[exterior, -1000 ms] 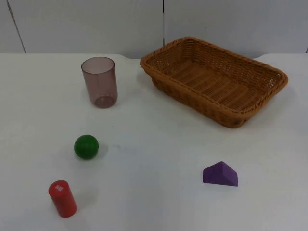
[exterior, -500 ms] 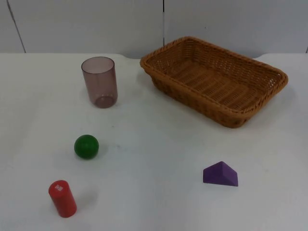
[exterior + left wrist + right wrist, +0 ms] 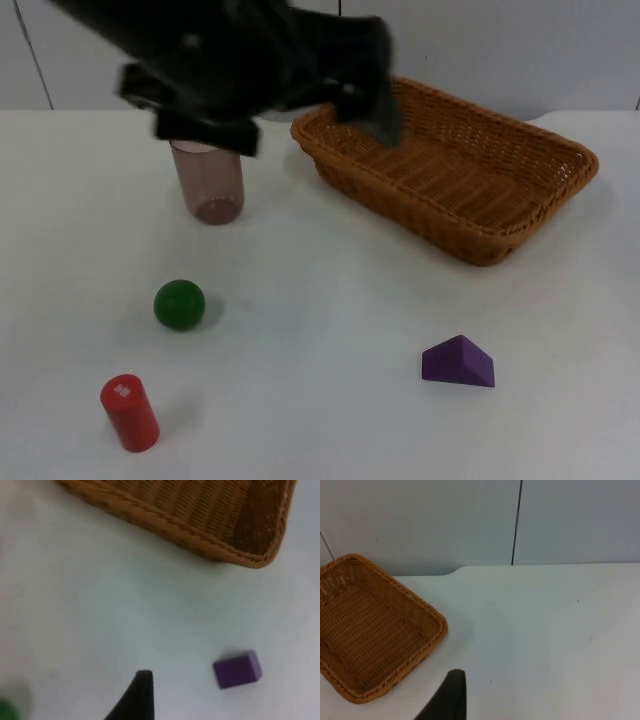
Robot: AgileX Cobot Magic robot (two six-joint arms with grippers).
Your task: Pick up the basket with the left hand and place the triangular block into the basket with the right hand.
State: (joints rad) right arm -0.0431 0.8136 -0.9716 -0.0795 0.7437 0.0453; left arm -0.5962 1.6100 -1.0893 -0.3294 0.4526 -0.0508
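Observation:
The brown wicker basket (image 3: 420, 212) stands on the table at the back right. My left gripper (image 3: 372, 104), a blurred black shape, hangs over the basket's left corner, above the rim. Its wrist view looks down on the basket's near wall (image 3: 165, 526) and the purple triangular block (image 3: 237, 669). That block (image 3: 458, 362) lies on the white table near the front right, apart from both grippers. My right gripper (image 3: 451, 695) waits off to the right, high above the table, with the basket (image 3: 441, 626) some way ahead of it.
A tinted see-through cup (image 3: 210, 190) stands at the back left, partly under the left arm. A green ball (image 3: 179, 304) and a red cylinder (image 3: 129, 411) lie at the front left. The grey partition wall (image 3: 500, 50) closes the table behind the basket.
The left arm has swung in from the upper left and now covers the cup's rim and the basket's left corner. The objects on the table have not moved.

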